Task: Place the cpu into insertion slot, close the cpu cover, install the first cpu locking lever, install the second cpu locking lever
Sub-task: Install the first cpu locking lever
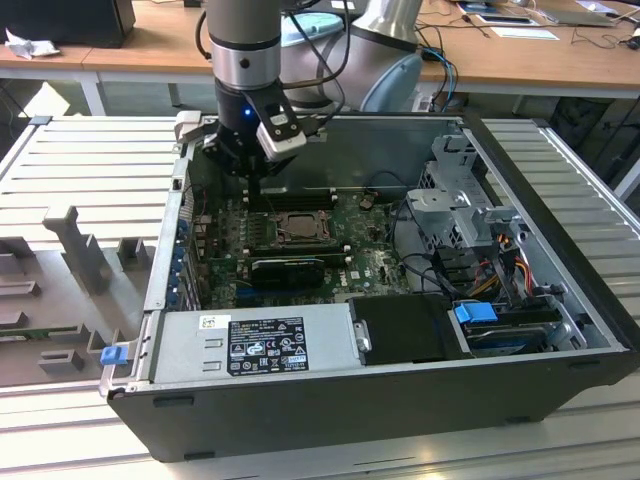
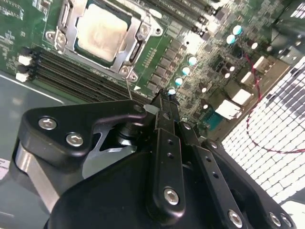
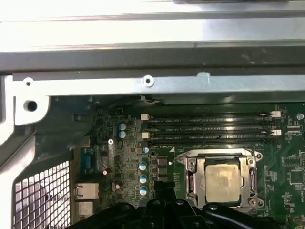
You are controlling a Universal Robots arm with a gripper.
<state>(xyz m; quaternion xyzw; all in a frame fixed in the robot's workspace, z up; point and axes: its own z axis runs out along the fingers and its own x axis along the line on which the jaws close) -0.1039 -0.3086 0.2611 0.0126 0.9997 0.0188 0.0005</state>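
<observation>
One open black steel computer case, green motherboard inside, matte black gripper with fingers pressed together, empty, hovering beside memory slots, silvery cpu cover framing square tan-grey cpu seated in insertion slot.

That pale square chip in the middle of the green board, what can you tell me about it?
The cpu is a small flat square with a dull, pale metal top that looks smudged or stained. It lies flat in the insertion slot on the green motherboard. The cpu cover, a thin silvery frame with a square window, lies closed around its edges, leaving the top exposed. Long black memory slots run beside the socket. The gripper hangs apart from the chip, not touching it.
</observation>
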